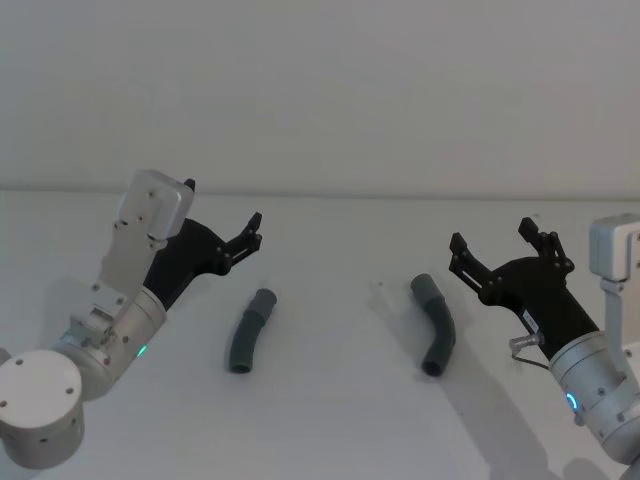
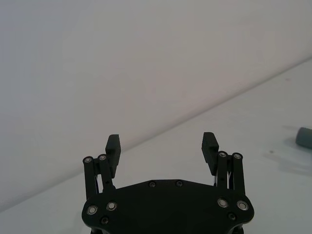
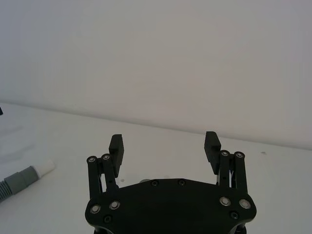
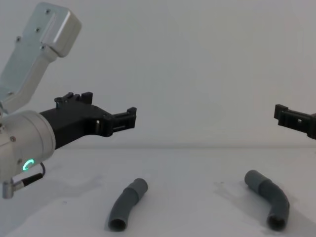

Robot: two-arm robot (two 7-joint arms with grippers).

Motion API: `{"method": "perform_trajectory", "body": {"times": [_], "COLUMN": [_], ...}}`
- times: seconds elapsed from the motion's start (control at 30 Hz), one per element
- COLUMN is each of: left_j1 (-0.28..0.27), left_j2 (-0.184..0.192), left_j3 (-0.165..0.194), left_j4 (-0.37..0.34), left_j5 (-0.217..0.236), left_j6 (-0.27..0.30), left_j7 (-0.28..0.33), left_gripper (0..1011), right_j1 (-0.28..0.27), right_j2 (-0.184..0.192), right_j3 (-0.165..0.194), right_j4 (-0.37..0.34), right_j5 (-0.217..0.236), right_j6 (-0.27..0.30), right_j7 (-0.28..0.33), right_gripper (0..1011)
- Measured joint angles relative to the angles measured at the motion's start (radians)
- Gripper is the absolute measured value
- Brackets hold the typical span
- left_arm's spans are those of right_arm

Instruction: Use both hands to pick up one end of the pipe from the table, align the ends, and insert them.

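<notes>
- Two short bent hose pieces lie flat on the matte white table [image 1: 340, 425], well apart from each other. Neither one is touched.
- The left pipe piece [image 1: 249, 333] is found near the left gripper [image 1: 249, 236], which is held above the table beyond the piece's far end. Its fingers [image 2: 113, 145] are spread wide, with nothing between them.
- The right pipe piece [image 1: 437, 325] lies just beside the right gripper [image 1: 492, 238], which hovers to its right. Its fingers [image 3: 117, 146] are likewise spread wide and empty.
- Each piece is dark grey and gently curved, with ribbing in the middle and a smooth round cuff at each end. The surface is dull rather than glossy, so rubber or soft plastic is judged likely.
- In the right wrist view a short white spigot [image 3: 45, 167] is seen projecting from a grey cuff beside ribbing. Which of the two pieces it belongs to cannot be settled.
- The pieces are judged light and easily lifted. Some give is expected at the ribs, so a pinch there may bend a piece and throw its end off line.
- A hold is better taken across the smooth cuff just behind the mating end, with the spigot or socket mouth left clear.
- The round section may roll on the bare table as the fingers close, and the matte skin is expected to grip the pads well.
</notes>
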Motion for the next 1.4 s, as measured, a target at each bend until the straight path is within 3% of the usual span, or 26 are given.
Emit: {"method": "perform_trajectory", "body": {"times": [0.27,0.63,1.07,1.4], "left_j1": [0.008,0.037,0.081,0.095], "left_j2": [-0.004,-0.011,-0.024,-0.043], "left_j3": [0.005,0.013,0.004,-0.012], "left_j4": [-0.021,-0.085,-0.162,-0.176], "left_j5": [-0.024,-0.07,-0.093,-0.106], "left_j6": [0.057,0.214,0.419,0.485], "left_j7": [-0.026,-0.049,-0.007,0.01], "left_gripper": [1001,1001,1001,1001], "right_j1": [0.0,0.0,0.0,0.0], "right_j2": [0.0,0.0,0.0,0.0], "right_j3": [0.0,0.0,0.0,0.0], "right_j4": [0.0,0.0,0.0,0.0], "right_j5": [0.0,0.0,0.0,0.0], "right_j6": [0.0,0.0,0.0,0.0], "right_j7": [0.0,0.0,0.0,0.0], "right_gripper": [1002,1002,1002,1002]}}
